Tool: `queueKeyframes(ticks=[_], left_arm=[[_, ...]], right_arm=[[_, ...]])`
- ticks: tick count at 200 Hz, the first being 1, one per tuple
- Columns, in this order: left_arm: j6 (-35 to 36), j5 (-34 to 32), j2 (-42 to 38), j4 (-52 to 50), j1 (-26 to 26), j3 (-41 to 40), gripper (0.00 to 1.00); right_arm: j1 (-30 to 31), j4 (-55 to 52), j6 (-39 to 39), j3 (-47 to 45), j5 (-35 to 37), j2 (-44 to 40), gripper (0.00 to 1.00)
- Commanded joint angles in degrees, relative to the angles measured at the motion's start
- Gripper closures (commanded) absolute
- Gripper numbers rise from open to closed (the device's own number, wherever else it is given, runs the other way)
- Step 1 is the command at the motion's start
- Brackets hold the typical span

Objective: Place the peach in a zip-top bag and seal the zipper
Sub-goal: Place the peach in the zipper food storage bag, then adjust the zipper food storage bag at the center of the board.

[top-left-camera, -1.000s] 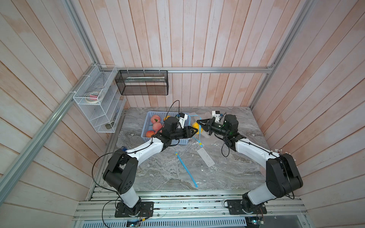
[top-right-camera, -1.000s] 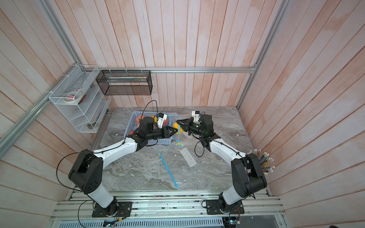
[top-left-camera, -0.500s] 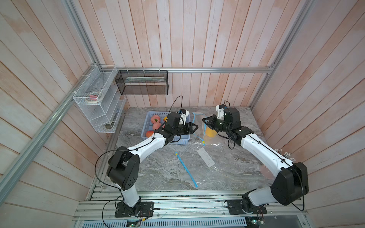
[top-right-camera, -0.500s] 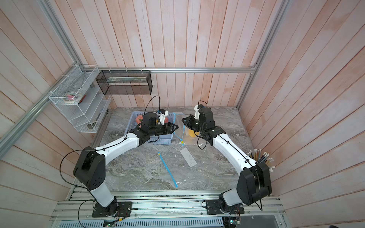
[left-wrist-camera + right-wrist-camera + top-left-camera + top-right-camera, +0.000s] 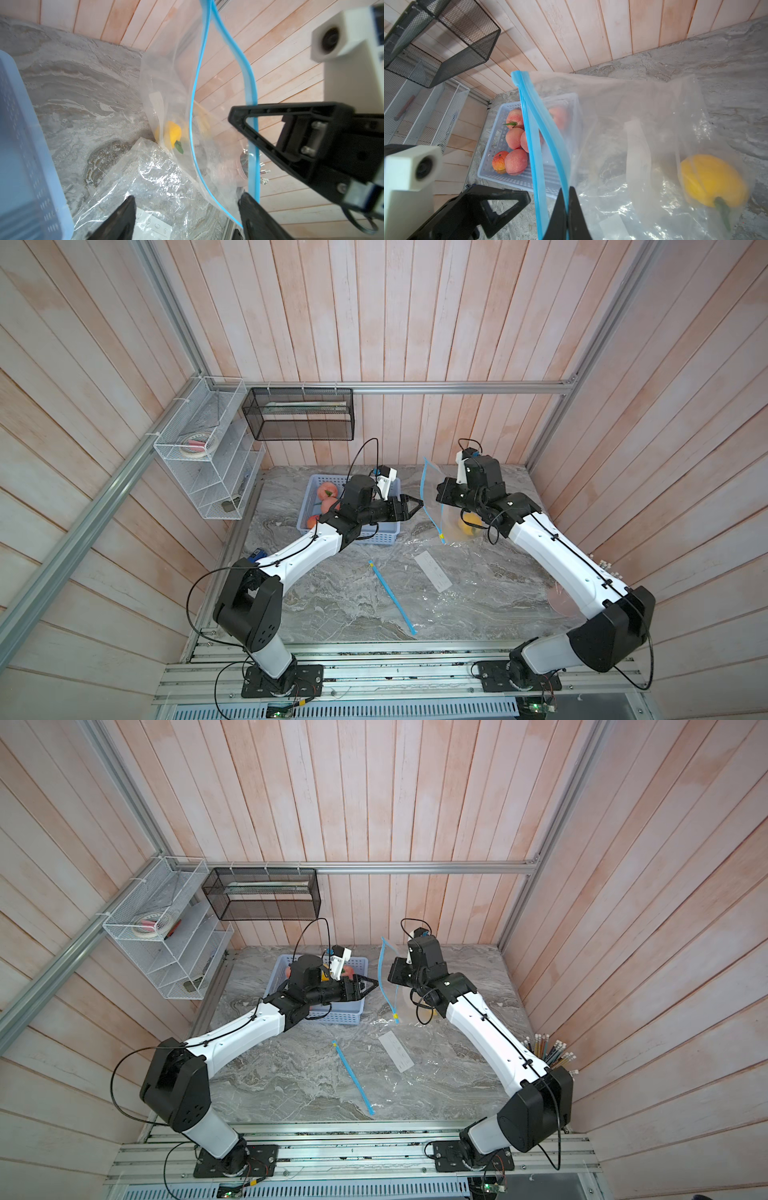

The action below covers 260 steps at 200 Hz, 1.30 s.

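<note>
- The table (image 5: 332,605) carries 2 bags: a spare bag (image 5: 457,585) lying flat near the middle, and the zip-top bag (image 5: 623,108) I am working with, which is held up at the back, near the right arm.
- The basket (image 5: 388,537) of other peaches sits just behind my left arm. It plays no part in this step.
- The right gripper (image 5: 568,193) is clenched on the bag's blue strip and hangs the bag from it.
- The left gripper (image 5: 187,200) has its jaws wide apart and holds nothing. It is level with the bag's mouth and just beside it.
- The zipper (image 5: 542,145) has a long axis running close to upright, from a high corner near the back wall down toward the table. Its 2 tracks are parted in the middle, so the mouth is open and faces the left gripper.
- The peach (image 5: 710,180) (the yellow one) lies deep in the bag, low and far from the mouth. Its green stem points downward in my wrist views.
- My read is that placing is done and sealing is the step in hand. Next I would close the left jaws over both tracks near one end and run along the strip, with the right gripper keeping it taut.
</note>
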Motion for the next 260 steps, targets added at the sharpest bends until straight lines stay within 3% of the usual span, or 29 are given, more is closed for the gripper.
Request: queueKeyframes(ticks=[1, 48, 85, 110, 142, 160, 220, 240, 260], left_arm=[[-2.0, 2.0, 1.7, 3.5, -0.4, -0.3, 0.19], [-3.9, -6.7, 5.9, -2.3, -0.4, 3.3, 0.23], [-4.4, -16.3, 6.8, -6.8, 0.7, 3.2, 0.28], [-4.2, -17.6, 7.3, -8.4, 2.2, 2.8, 0.28], [-2.2, -17.6, 7.1, -10.9, 2.6, 2.4, 0.28], [-0.1, -14.8, 6.9, -11.1, 2.7, 2.7, 0.27], [4.5, -4.7, 1.1, -7.8, 6.7, 0.0, 0.1], [8.7, -9.6, -1.7, -9.2, 9.1, -3.1, 0.02], [13.8, -19.2, -2.2, -14.1, 10.9, -3.4, 0.0]], right_arm=[[2.0, -4.3, -2.7, 2.7, 4.7, 1.9, 1.0], [5.2, -7.7, -4.5, 5.5, 10.0, 4.1, 1.0], [6.2, -12.1, -5.2, 7.3, 18.3, 5.4, 1.0], [6.2, -14.4, -4.5, 7.9, 25.2, 5.7, 1.0], [6.2, -15.6, -2.6, 8.4, 28.6, 6.8, 1.0], [6.2, -14.4, -2.8, 8.7, 27.7, 7.9, 1.0], [6.2, -8.7, -4.1, 10.1, 20.1, 12.7, 1.0], [6.1, -7.4, -4.6, 10.7, 17.9, 14.4, 1.0], [6.1, -7.0, -5.0, 11.2, 16.6, 15.7, 1.0]])
